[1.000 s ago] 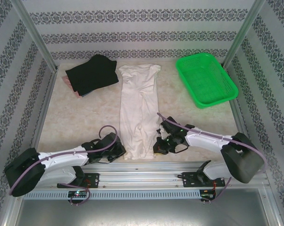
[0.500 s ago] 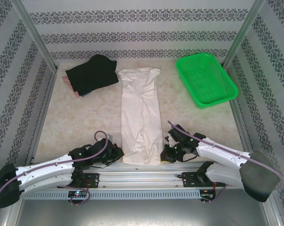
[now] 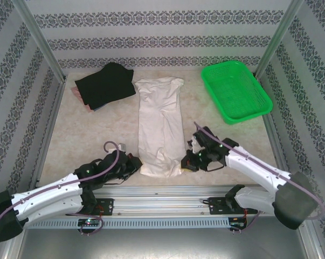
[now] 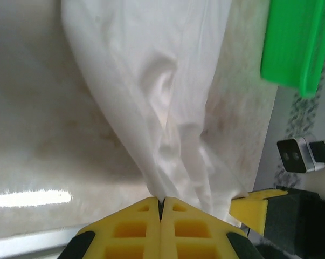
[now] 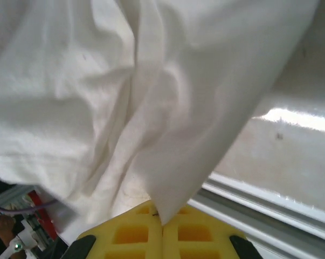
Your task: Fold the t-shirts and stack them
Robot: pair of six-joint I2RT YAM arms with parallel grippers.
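The best course seemed to be lifting both corners level and carrying them toward the collar together — uneven pulls would skew the fold. The left gripper [image 4: 161,202] and right gripper [image 5: 162,215] each pinched a near hem corner of the white shirt [image 3: 161,118], which stretched away between them; the black shirt [image 3: 105,83] lay far left.

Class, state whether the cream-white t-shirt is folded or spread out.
Folded lengthwise: the cream-white t-shirt lies as one long narrow strip, its near end bunched up.
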